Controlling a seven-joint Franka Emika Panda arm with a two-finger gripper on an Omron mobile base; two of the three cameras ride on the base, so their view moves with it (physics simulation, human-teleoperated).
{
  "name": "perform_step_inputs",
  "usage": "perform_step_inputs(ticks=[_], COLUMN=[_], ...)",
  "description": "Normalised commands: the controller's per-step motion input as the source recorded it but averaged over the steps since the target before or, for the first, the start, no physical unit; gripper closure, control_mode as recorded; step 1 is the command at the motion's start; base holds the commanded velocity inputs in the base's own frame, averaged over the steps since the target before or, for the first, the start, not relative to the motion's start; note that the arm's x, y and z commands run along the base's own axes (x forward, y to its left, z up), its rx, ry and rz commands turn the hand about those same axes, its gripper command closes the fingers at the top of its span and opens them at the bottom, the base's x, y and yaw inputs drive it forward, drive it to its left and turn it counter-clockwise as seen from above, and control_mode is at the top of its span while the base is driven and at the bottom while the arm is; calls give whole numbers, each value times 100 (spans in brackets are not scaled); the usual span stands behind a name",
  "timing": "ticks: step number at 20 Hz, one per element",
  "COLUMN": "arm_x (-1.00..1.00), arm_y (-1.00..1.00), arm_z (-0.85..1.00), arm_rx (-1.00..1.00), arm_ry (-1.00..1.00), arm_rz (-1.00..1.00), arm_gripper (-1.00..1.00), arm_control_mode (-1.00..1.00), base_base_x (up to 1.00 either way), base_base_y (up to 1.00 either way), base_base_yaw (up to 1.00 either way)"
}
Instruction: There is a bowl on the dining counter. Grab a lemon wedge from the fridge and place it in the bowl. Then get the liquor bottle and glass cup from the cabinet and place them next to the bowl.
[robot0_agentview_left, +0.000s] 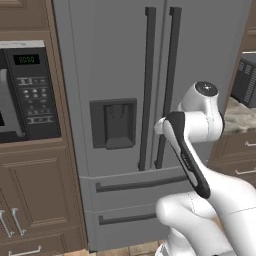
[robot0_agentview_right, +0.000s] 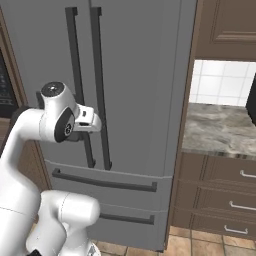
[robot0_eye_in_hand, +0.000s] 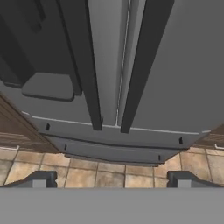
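**Empty hand lined up on the fridge handles**

My hand (robot0_eye_in_hand: 112, 181) is spread wide with nothing between its fingertips, pointed at the fridge (robot0_agentview_left: 120, 60), whose doors are shut. Straight ahead and close stand the two dark door handles (robot0_eye_in_hand: 111, 65), side by side along the centre seam, long axes running vertical. I judge the right one nearer my line. Beyond, the bottom drawers (robot0_agentview_right: 107, 200) sit below, the dispenser recess (robot0_agentview_left: 114, 123) left.

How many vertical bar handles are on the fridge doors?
2: the left door handle and the right door handle stand side by side along the centre seam of the fridge.
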Motion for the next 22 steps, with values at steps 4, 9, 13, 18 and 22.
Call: perform_step_inputs(ticks=[4, 9, 13, 18, 22], arm_x=[33, 52, 30, 27, 37], arm_y=[0, -18, -5, 0, -14], arm_z=[23, 54, 38, 7, 0], arm_rx=[0, 0, 0, 0, 0], arm_ry=[-5, -13, -19, -10, -2], arm_rz=[2, 1, 0, -2, 0], arm_gripper=[-100, -100, -100, -100, -100], arm_control_mode=[-100, -100, -100, -100, -100], base_base_x=[0, 0, 0, 0, 0], base_base_y=[0, 0, 0, 0, 0], base_base_yaw=[0, 0, 0, 0, 0])
